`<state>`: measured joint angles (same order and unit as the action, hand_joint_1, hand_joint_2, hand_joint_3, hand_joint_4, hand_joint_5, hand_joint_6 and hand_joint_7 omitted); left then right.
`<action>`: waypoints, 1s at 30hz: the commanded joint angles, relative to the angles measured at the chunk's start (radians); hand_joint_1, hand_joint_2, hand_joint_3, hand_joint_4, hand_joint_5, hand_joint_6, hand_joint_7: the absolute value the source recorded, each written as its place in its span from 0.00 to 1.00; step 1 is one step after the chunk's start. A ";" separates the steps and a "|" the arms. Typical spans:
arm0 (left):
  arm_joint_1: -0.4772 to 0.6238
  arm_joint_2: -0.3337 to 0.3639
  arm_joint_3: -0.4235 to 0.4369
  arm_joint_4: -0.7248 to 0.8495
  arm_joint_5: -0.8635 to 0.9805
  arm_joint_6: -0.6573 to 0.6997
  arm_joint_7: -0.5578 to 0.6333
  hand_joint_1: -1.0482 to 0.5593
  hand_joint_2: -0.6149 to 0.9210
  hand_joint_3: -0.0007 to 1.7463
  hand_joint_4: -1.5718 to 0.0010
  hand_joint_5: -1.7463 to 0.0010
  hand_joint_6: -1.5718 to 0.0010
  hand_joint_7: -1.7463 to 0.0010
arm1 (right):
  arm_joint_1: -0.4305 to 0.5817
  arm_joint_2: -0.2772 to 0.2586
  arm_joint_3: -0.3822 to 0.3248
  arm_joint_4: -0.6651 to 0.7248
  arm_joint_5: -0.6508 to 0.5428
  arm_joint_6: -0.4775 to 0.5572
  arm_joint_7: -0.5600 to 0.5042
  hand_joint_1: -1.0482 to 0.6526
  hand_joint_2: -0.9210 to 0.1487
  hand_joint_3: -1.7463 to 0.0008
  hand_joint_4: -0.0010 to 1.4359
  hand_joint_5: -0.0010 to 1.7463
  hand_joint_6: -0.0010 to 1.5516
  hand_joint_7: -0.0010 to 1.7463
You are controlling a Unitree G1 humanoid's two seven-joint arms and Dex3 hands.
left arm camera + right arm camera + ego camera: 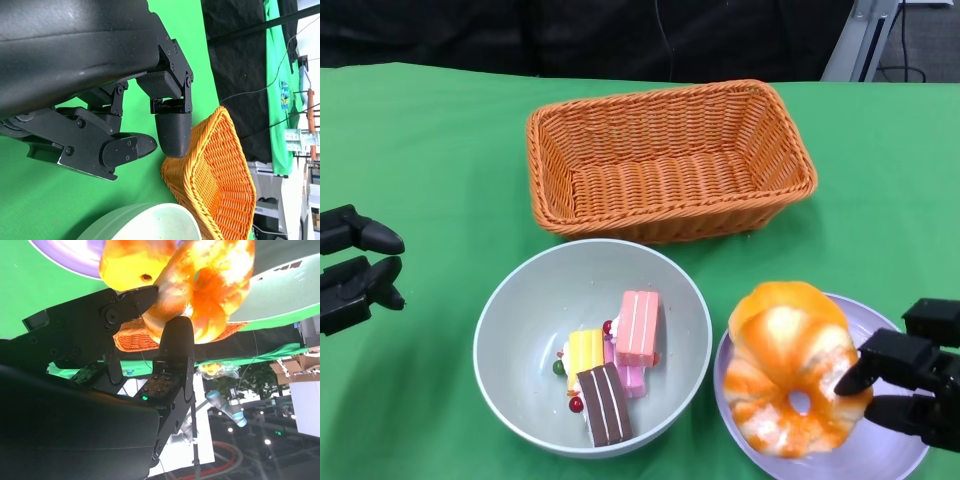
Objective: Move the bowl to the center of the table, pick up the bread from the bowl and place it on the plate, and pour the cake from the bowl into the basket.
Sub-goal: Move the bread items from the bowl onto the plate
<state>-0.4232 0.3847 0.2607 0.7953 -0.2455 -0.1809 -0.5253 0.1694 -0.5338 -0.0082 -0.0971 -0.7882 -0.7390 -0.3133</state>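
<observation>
A grey-green bowl (525,300) sits in front of me with several small cake slices (610,365) inside. An orange glazed ring of bread (790,365) is held over the lilac plate (885,450) at the lower right. My right hand (910,385) grips the bread's right side. In the right wrist view its fingers (175,340) pinch the bread (205,285) above the plate (70,255). My left hand (355,265) hovers at the left edge, fingers closed and holding nothing, well clear of the bowl. In the left wrist view the left hand (145,125) is over bare cloth near the bowl's rim (145,220).
An orange wicker basket (670,160) stands with nothing in it behind the bowl, close to its far rim; it also shows in the left wrist view as the basket (215,175). Green cloth covers the table, with a dark backdrop beyond the far edge.
</observation>
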 commanded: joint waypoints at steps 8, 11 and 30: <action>-0.020 0.031 0.013 0.017 0.004 0.002 -0.011 0.61 0.90 0.35 0.54 0.13 0.51 0.30 | 0.043 -0.051 -0.008 0.041 -0.002 -0.014 0.007 0.58 0.06 0.96 0.58 0.88 0.60 0.54; -0.021 0.033 0.015 0.022 0.001 -0.003 -0.018 0.61 0.90 0.36 0.54 0.13 0.51 0.31 | 0.040 -0.053 -0.007 0.057 -0.014 -0.023 -0.007 0.58 0.06 0.97 0.57 0.89 0.59 0.56; -0.027 0.039 0.023 0.036 -0.003 -0.001 -0.036 0.60 0.90 0.35 0.54 0.13 0.51 0.32 | -0.006 -0.074 0.039 0.185 -0.097 -0.006 -0.081 0.56 0.04 1.00 0.55 0.94 0.53 0.70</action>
<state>-0.4292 0.3949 0.2759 0.8260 -0.2459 -0.1810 -0.5557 0.1722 -0.5866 0.0242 0.0759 -0.8820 -0.7512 -0.3797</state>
